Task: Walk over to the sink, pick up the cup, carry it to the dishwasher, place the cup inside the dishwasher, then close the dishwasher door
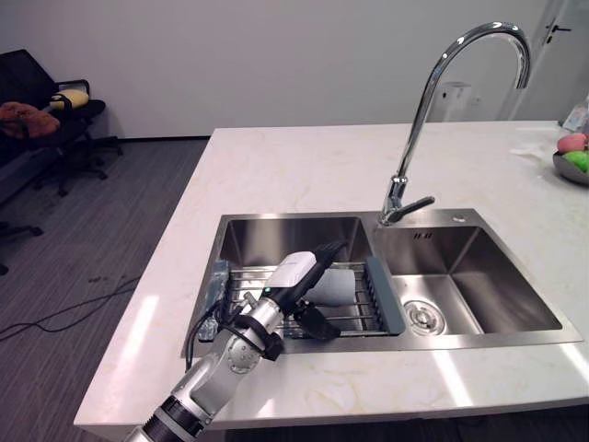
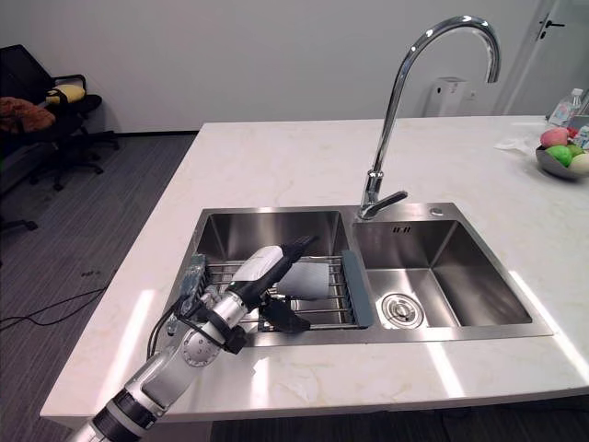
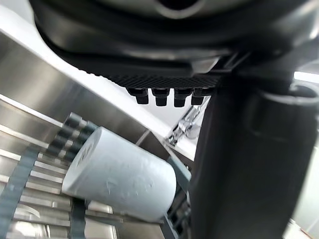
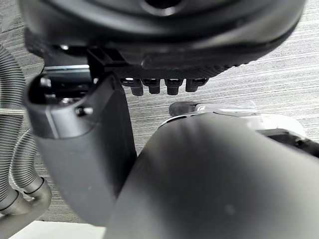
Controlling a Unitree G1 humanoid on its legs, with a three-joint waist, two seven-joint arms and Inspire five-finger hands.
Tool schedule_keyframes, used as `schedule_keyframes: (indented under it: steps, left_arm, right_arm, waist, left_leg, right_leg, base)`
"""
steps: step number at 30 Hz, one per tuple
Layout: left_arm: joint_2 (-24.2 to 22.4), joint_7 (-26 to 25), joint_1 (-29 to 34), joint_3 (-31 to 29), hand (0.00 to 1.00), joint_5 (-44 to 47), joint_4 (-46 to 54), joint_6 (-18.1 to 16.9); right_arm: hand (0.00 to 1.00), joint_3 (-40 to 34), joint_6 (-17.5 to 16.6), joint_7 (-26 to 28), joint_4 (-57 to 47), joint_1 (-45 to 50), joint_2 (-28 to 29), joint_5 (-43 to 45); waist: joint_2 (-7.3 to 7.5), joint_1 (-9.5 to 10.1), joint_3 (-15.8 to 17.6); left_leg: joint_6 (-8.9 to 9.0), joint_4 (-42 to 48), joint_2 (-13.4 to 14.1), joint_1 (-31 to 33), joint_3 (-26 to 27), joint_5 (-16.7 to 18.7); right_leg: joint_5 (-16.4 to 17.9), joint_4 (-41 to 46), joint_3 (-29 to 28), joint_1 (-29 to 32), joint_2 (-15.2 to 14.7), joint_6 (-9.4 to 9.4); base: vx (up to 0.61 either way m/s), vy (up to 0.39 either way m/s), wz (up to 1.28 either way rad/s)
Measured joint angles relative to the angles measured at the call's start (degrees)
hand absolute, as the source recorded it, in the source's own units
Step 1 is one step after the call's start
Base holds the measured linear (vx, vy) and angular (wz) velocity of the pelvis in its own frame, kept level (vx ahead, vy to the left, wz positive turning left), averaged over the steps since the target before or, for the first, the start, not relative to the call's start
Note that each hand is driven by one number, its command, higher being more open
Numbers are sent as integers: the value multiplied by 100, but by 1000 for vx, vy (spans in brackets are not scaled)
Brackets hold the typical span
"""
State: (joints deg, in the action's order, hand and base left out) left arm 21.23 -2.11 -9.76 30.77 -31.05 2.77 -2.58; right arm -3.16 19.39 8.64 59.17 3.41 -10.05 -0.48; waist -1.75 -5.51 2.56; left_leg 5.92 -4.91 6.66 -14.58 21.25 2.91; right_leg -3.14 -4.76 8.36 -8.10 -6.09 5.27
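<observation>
White stone-pattern worktop (image 1: 304, 166) carries a stainless steel double-bowl sink (image 1: 460, 217) with a tall chrome gooseneck tap (image 1: 422, 110) mounted behind the divider between the bowls. Grey plank floor (image 1: 83, 258) lies to the left of the worktop, with a black office chair (image 1: 46, 120) near the white wall. A metal bowl of green and pink fruit (image 1: 572, 166) stands at the far right of the worktop. The left bowl of the sink holds a wire rack with grey end pieces (image 1: 359, 308). The pale grey cylindrical cup (image 3: 122, 181) lies on its side on this rack, toward the rack's right end, near the divider. The left hand (image 1: 296, 274) is positioned over the left bowl, directly at the cup. Its fingers (image 3: 162, 94) are straight and pass above the cup; its thumb (image 3: 239, 189) is spread well apart from them on the near side. The fingers are not clamped on the cup, and contact cannot be determined. The right hand (image 4: 84, 149) hangs above the floor, its fingers (image 4: 172, 85) relaxed, apart from the thumb and holding nothing.
</observation>
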Motion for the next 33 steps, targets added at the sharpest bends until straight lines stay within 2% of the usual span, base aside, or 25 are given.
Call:
schedule_keyframes:
  steps: [9, 10, 17, 21, 26, 28, 33]
  left_arm:
    - [-247, -596, -26, 253, 100, -293, -303, 170]
    - [-292, -680, -59, 345, 100, -357, -443, 275]
    - [-422, -763, -202, 438, 100, -407, -791, 611]
    - [-455, -702, -263, 451, 100, -389, -844, 741]
    - [-456, -384, -455, 459, 100, -399, -1010, 863]
    - [-492, -248, -509, 472, 100, -538, -1035, 1036]
    - [-463, -4, -590, 508, 100, -874, -1248, 1195]
  right_arm:
    - [100, 136, 29, -9, -15, -34, -1, -97]
    - [100, 147, 41, -8, -14, -57, -1, -103]
    - [100, 227, 90, -7, -30, -120, 5, -135]
    - [100, 236, 115, -4, -55, -121, 6, -144]
    - [100, 252, 194, 21, -118, -115, 8, -208]
    - [100, 253, 222, 28, -136, -118, 10, -209]
    - [100, 338, 248, 34, -143, -171, 16, -210]
  waist:
    - [22, -26, 9]
    - [24, -52, 10]
    - [34, -167, 12]
    - [45, -167, 17]
    - [75, -169, 24]
    - [76, -185, 24]
    - [79, -275, 26]
  left_leg:
    - [-2, 1, -1, -40, 13, -3]
    - [-2, 0, 1, -39, 18, -3]
    - [5, -1, 4, -46, 86, 2]
    - [5, -1, 3, -59, 133, 3]
    - [5, -1, -2, -85, 135, 2]
    - [5, -1, -1, -83, 133, 2]
    - [5, -1, 1, -59, 101, 2]
  right_leg:
    - [-1, -1, -15, -19, 0, -2]
    - [-1, -1, -19, -17, 2, -2]
    - [-10, -1, -68, -9, 11, -1]
    - [-24, -1, -113, 4, 14, -4]
    - [-27, -3, -116, -11, 9, -4]
    - [-28, -4, -116, -11, 10, -2]
    - [-28, -5, -88, -4, 10, 0]
  base:
    - [-70, -49, -1]
    - [-31, -34, -2]
    - [-33, -41, -3]
    - [-42, -31, -6]
    - [-66, -51, -1]
    - [-47, -48, -1]
    - [-25, -31, 2]
